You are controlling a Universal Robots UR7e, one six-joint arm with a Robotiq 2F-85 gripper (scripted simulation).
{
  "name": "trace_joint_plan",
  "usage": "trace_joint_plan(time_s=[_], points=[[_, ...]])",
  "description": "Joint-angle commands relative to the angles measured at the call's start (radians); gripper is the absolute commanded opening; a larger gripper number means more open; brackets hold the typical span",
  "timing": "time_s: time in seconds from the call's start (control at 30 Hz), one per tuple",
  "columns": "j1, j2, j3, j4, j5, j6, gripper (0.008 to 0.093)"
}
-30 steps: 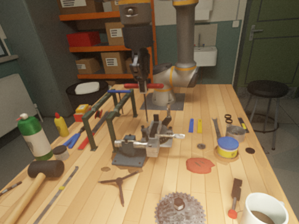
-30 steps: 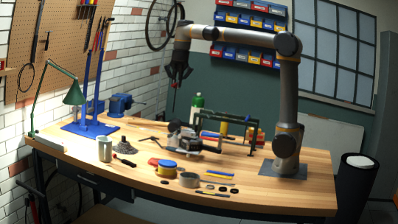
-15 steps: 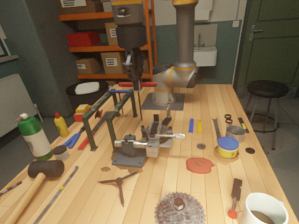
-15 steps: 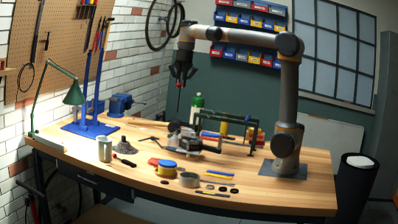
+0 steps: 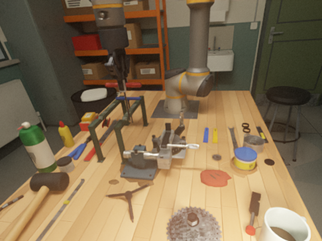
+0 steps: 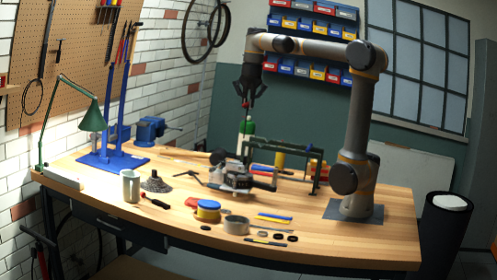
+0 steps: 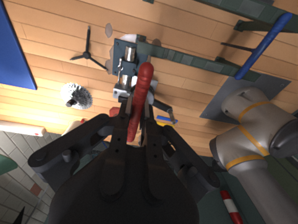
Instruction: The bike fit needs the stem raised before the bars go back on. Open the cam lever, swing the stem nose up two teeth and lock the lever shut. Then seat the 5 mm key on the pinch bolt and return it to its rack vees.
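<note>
The red-handled T key (image 5: 123, 85) (image 7: 139, 96) hangs high above the green rack (image 5: 116, 119) (image 6: 281, 152), its thin shaft pointing down toward the rack's top bars. A blue-handled key (image 5: 128, 98) (image 7: 262, 46) rests across the rack's vees. The stem assembly (image 5: 155, 154) (image 6: 230, 177) (image 7: 131, 72) sits on its grey base plate in the middle of the bench, with its silver cam lever (image 5: 184, 146) lying out to the right. My gripper (image 5: 118, 71) (image 6: 249, 94) (image 7: 136, 114) is well above the bench and is closed around the red handle of the T key.
A white mug (image 5: 286, 225) stands at the near right corner, beside a cassette sprocket (image 5: 193, 225). A mallet (image 5: 36, 192), a green bottle (image 5: 34, 145) and a yellow bottle (image 5: 65, 133) line the left edge. A blue-lidded tin (image 5: 245, 158) and small parts lie right of the stem.
</note>
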Motion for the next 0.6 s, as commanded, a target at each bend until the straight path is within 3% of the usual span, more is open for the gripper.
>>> trace_joint_plan(time_s=[0.0,0.3,0.57], points=[[-0.016,-0.006,0.004,0.000,0.000,-0.015,0.0080],[-0.157,-0.047,0.043,0.003,0.001,-0.157,0.0080],[-0.229,-0.060,0.055,0.004,0.001,-0.229,0.0080]])
